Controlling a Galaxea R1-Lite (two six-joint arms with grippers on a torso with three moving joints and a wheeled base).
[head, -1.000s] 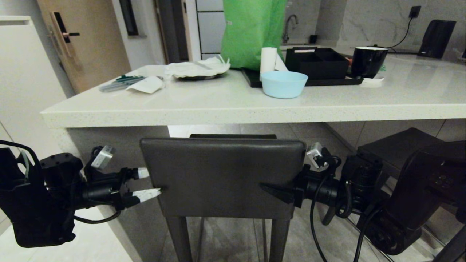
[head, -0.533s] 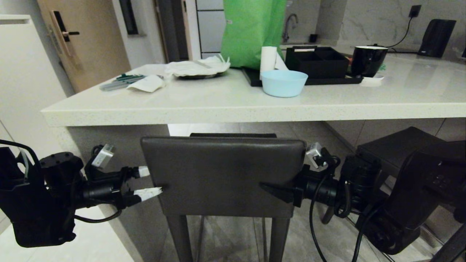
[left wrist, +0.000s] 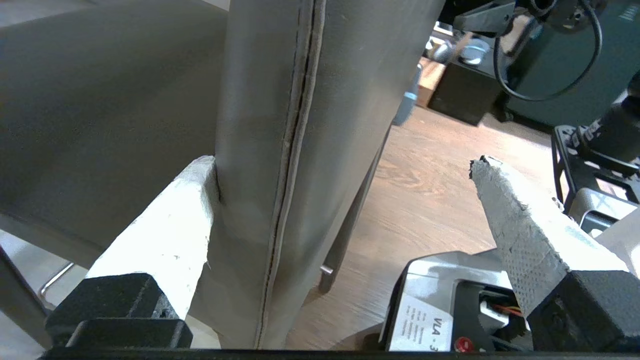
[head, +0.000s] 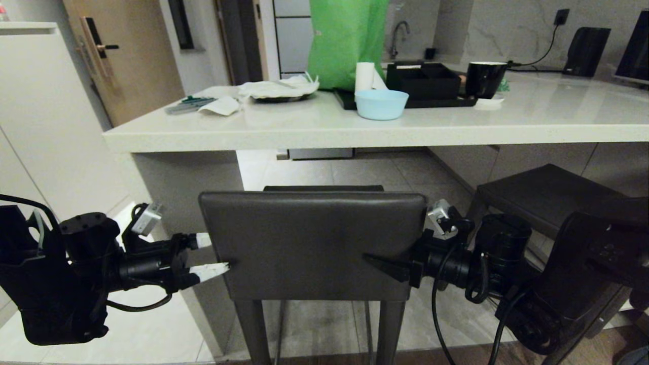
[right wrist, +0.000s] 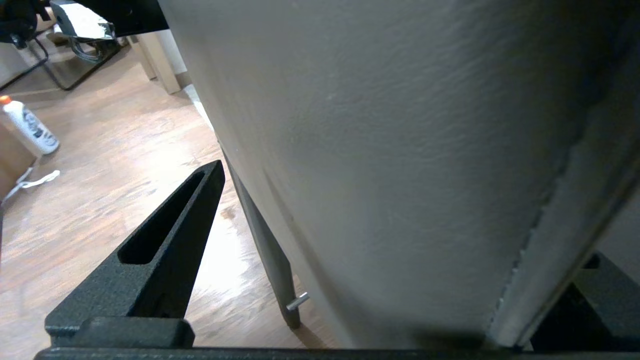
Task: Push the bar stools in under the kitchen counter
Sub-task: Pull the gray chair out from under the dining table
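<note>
One bar stool (head: 312, 243) stands right in front of me, its dark grey backrest (left wrist: 310, 100) facing me and its seat toward the kitchen counter (head: 355, 137), a pale slab beyond it. My left gripper (head: 212, 253) is open around the backrest's left edge. One white-taped finger (left wrist: 170, 220) touches the seat-side face, and the other finger (left wrist: 520, 225) stands well off the back. My right gripper (head: 400, 256) is open at the right edge, with one black finger (right wrist: 170, 235) behind the backrest (right wrist: 400, 125). A second stool (head: 547, 195) stands to the right, by the counter.
On the counter are a green bag (head: 347, 40), a light blue bowl (head: 381, 104), a black tray with a box (head: 421, 83), a black mug (head: 484, 78) and papers (head: 276, 88). A white cabinet (head: 45, 111) stands left. A bottle (right wrist: 27, 125) stands on the wood floor.
The whole view has shifted: the counter now looks farther off and more of the floor under it shows. The stool and both open grippers keep their places in the picture.
</note>
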